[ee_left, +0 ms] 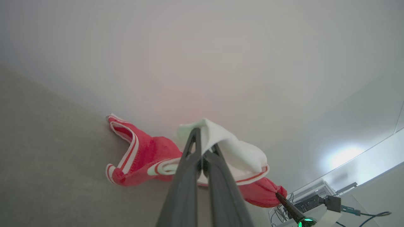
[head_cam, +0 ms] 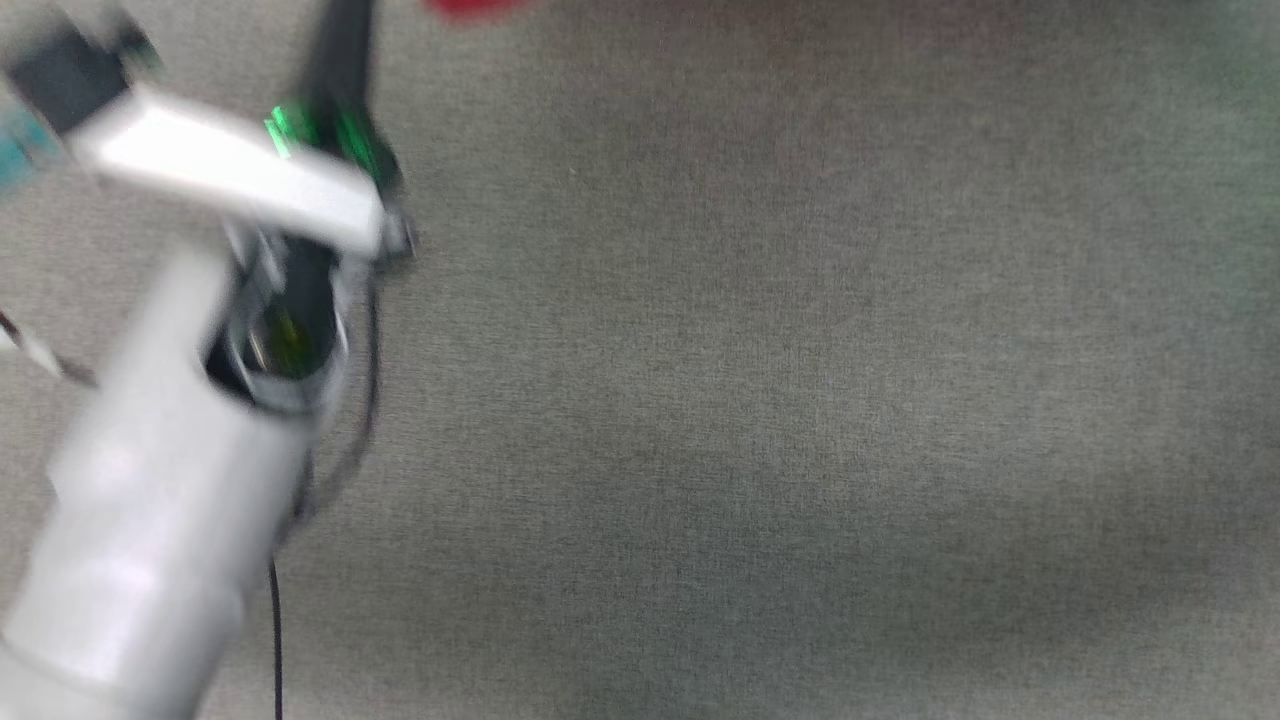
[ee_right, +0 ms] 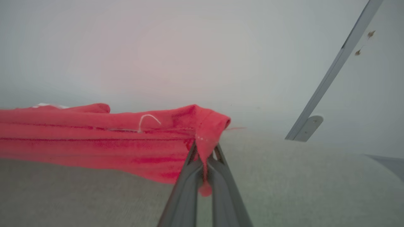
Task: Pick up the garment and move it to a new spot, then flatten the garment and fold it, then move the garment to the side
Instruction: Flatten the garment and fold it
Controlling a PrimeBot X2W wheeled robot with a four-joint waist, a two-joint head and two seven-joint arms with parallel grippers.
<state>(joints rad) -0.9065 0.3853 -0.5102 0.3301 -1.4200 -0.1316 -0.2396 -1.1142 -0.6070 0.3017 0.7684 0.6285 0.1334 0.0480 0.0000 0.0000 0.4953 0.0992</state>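
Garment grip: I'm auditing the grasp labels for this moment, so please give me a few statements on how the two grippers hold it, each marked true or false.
1. The left gripper has its jaws shut on the white sleeve of the garment. True.
2. The right gripper has its jaws open, clear of the cloth. False: they are shut on a red edge of the garment.
3. The garment lies neatly folded on the grey surface. False: it is bunched and unfolded, gripped at two places.
4. The head view is blurred, with a pale forearm at its left. True.
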